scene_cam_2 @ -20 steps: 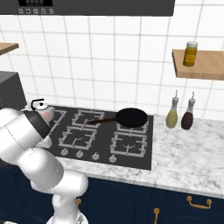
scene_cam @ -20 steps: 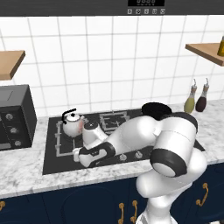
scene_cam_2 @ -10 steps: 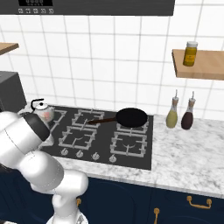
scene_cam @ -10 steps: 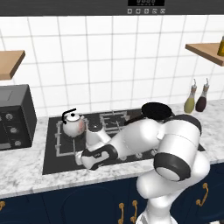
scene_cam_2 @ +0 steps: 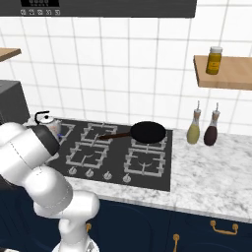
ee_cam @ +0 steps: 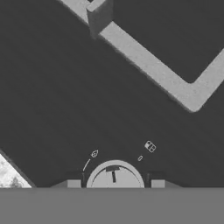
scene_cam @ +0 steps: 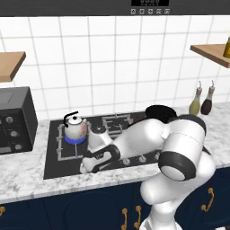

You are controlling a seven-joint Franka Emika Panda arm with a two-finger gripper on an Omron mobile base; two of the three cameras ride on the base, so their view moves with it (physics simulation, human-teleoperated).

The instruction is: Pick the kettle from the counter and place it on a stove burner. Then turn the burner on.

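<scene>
Lower and further forward now, the arm has dropped its wrist toward the front edge of the cooktop [scene_cam: 54,168], and a blue ring of flame has appeared under the kettle [scene_cam: 75,129] that was not there a second ago. Nearest us, the end effector [ee_cam: 115,183] sits right on the control knob [ee_cam: 114,178], its two dark finger tips flanking the pale dial on either side; whether they are actually pinching it I cannot tell from these angles. Just beyond the knob lies bare black glass, then a grey grate bar [ee_cam: 144,63] running across. Further back, at the rear left corner of the cooktop, the kettle stands upright on the stove burner [scene_cam: 72,143], off the worktop [scene_cam: 22,173] already, and the blue glow suggests the burner is lit. Risks from here, as I judge them: a careless retreat could drag the dial back and kill the flame, or over-rotate it. The wrist also swings close to the kettle, so a wide lift could knock it off the grate. Behind, the frying pan [scene_cam_2: 147,132] sits on the far right burner, well apart.
</scene>
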